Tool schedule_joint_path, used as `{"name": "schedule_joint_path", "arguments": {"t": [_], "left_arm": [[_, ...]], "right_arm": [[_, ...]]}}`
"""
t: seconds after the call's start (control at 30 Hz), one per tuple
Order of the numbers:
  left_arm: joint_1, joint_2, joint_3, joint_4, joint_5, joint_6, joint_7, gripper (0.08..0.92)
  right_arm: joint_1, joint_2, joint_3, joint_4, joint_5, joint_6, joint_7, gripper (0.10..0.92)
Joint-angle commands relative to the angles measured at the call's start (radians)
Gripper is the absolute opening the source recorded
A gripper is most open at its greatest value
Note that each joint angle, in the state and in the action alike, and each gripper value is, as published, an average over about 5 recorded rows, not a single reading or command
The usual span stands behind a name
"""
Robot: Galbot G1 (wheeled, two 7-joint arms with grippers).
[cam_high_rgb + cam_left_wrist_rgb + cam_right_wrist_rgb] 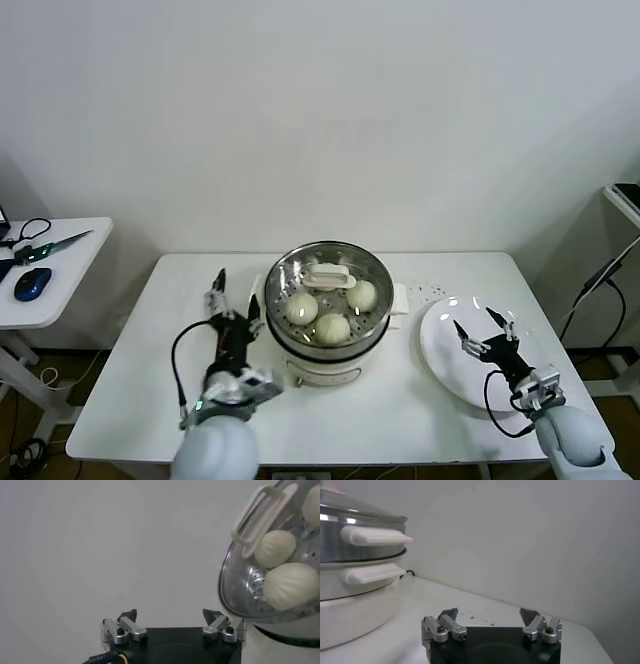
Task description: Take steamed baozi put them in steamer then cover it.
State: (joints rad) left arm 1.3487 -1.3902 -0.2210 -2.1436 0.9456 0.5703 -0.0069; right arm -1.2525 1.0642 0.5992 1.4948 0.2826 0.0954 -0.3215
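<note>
Baozi (333,327) sit in lidded steamer (325,352); both grippers open

steamer (325,340) with cover (327,296) on blocks tabletop (130,400) centre; white plate (450,360) fills the right edge. left edge, front edge and back corners lie bare.

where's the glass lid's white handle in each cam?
Head view: white lid handle at the far side of the glass lid, which sits on the steamer.
Left wrist view: it shows at the upper right, above the baozi.
Right wrist view: only its base shows, at the top left corner, on top of the lid.
Shared landmark: the steamer.
</note>
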Motion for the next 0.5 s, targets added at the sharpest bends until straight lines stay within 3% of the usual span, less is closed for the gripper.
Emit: {"name": "schedule_joint_path", "arguments": {"t": [0.03, 0.2, 0.33, 0.5], "left_arm": [[0.259, -0.045, -0.370, 0.073, -0.860, -0.577, -0.157, 0.823], [0.290, -0.068, -0.401, 0.170, -0.911, -0.668, -0.180, 0.823], [0.295, -0.109, -0.411, 0.201, -0.912, -0.680, -0.168, 0.823], [0.290, -0.112, -0.413, 0.200, -0.907, -0.670, -0.157, 0.823]], "right_arm": [[-0.066, 0.028, 0.024, 0.074, 0.006, 0.003, -0.004, 0.823], [-0.100, 0.055, 0.036, 0.113, 0.015, 0.003, 0.007, 0.823], [-0.124, 0.066, 0.043, 0.124, 0.028, 0.007, 0.015, 0.823], [-0.142, 0.066, 0.056, 0.132, 0.045, 0.011, 0.021, 0.823]]}}
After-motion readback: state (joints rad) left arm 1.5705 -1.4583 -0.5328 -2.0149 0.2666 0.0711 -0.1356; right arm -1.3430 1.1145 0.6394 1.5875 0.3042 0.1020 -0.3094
